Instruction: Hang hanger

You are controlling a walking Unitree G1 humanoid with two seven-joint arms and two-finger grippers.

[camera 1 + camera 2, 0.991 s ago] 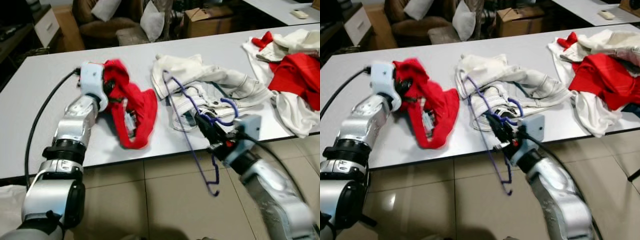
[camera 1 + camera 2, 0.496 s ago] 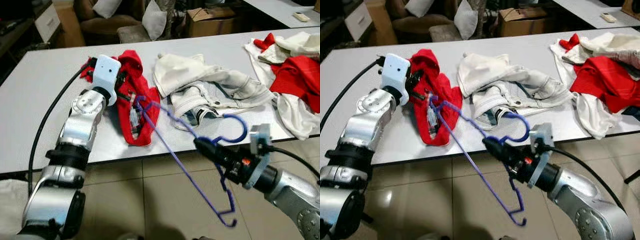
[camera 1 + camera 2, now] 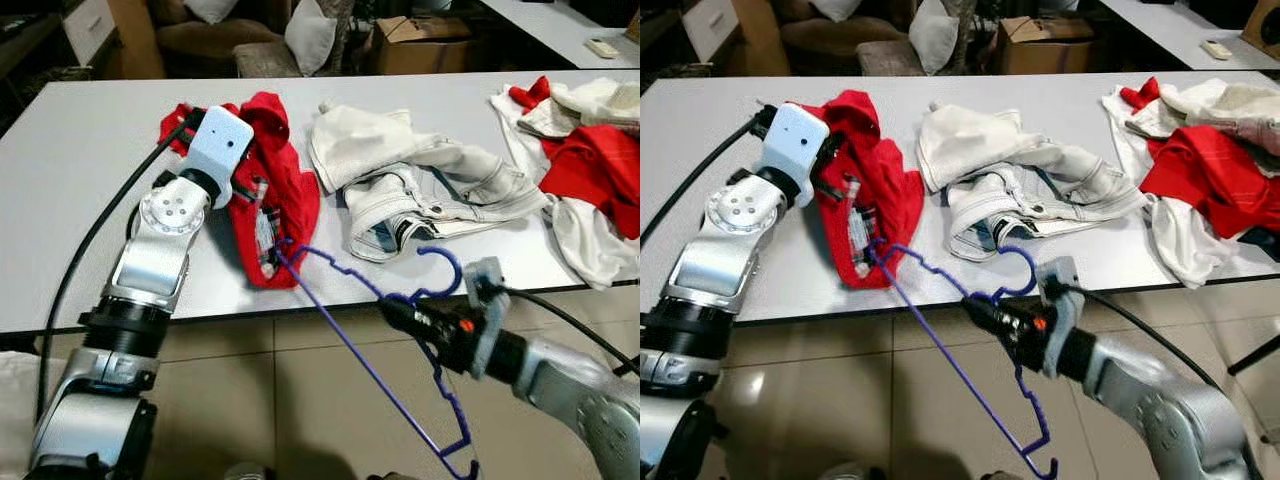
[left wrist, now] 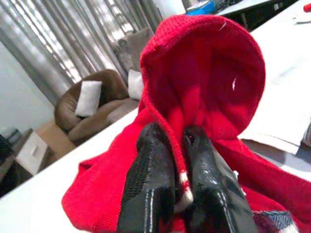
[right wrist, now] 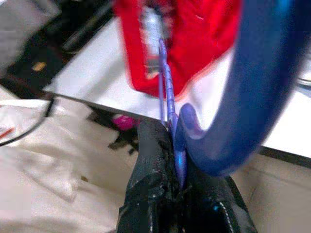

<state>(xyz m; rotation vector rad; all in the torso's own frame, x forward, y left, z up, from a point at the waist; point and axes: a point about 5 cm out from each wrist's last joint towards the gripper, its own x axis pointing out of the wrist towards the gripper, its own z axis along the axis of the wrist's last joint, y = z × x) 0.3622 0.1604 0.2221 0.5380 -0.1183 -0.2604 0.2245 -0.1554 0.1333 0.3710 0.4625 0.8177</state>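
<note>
A red garment (image 3: 285, 195) lies bunched on the white table (image 3: 70, 200). My left gripper (image 3: 242, 172) is shut on its upper edge, and the left wrist view has the red hem pinched between the black fingers (image 4: 153, 160). My right gripper (image 3: 397, 313) hangs off the table's front edge, shut on the neck of a blue wire hanger (image 3: 350, 335) just under its hook (image 3: 445, 265). One shoulder tip of the hanger (image 3: 878, 250) touches the garment's lower end. The other shoulder hangs down over the floor.
A crumpled white garment (image 3: 420, 180) lies mid-table. A heap of red and white clothes (image 3: 590, 160) covers the right end. Behind the table stand a cardboard box (image 3: 420, 40) and an armchair with pillows (image 3: 305, 35). Tiled floor lies below the front edge.
The right gripper drew the hanger off the white clothes and swung it left; its tip now meets the red garment. The left gripper raised the garment's upper edge. The camera shifted.
</note>
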